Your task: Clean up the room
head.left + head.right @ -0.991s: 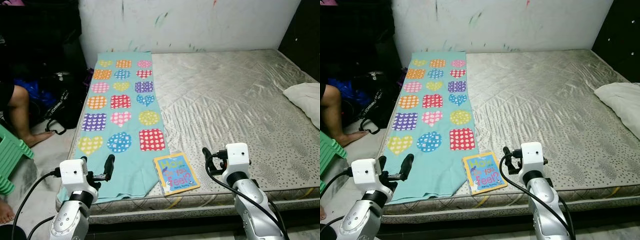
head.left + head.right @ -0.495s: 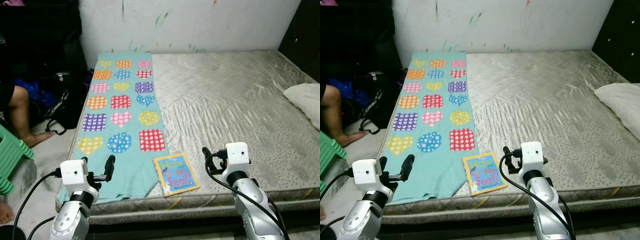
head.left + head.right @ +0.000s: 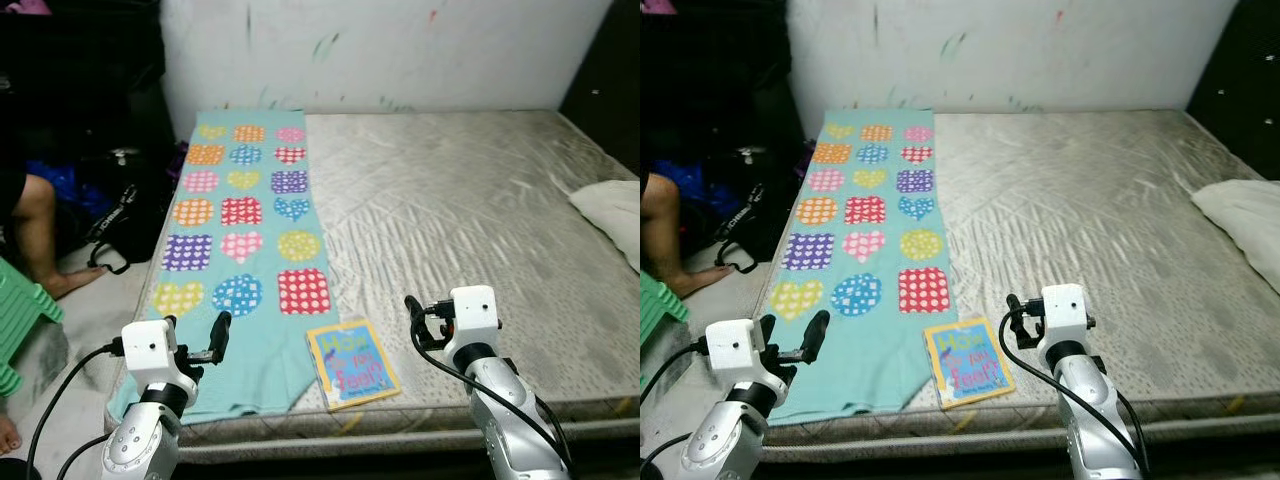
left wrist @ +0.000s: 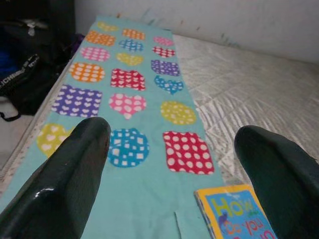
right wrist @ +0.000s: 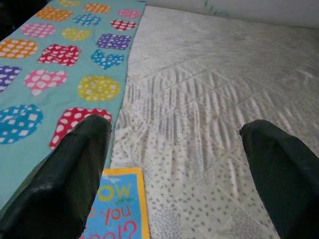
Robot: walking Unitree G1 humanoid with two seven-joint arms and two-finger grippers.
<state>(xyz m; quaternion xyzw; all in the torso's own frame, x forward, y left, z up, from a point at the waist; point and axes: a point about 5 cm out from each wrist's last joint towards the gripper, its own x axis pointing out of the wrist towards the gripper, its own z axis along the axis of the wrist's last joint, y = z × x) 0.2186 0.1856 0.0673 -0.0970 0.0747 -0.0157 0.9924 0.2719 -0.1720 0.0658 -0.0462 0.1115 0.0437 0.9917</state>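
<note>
A long teal cloth printed with coloured hearts and spots lies flat along the left side of a bare grey mattress. A small blue and yellow picture book rests at the mattress's near edge, beside the cloth's near end. My left gripper hovers open over the cloth's near corner, nothing between its fingers. My right gripper stands open just right of the book, also holding nothing; the book's corner lies under its left finger.
A white pillow lies at the mattress's right edge. On the floor to the left are a person's bare leg, a green plastic stool and a black bag. A paint-marked white wall stands behind the bed.
The whole picture has slid slightly downward, so the camera has moved. Both grippers keep the same open pose, and the cloth and book lie as before.
</note>
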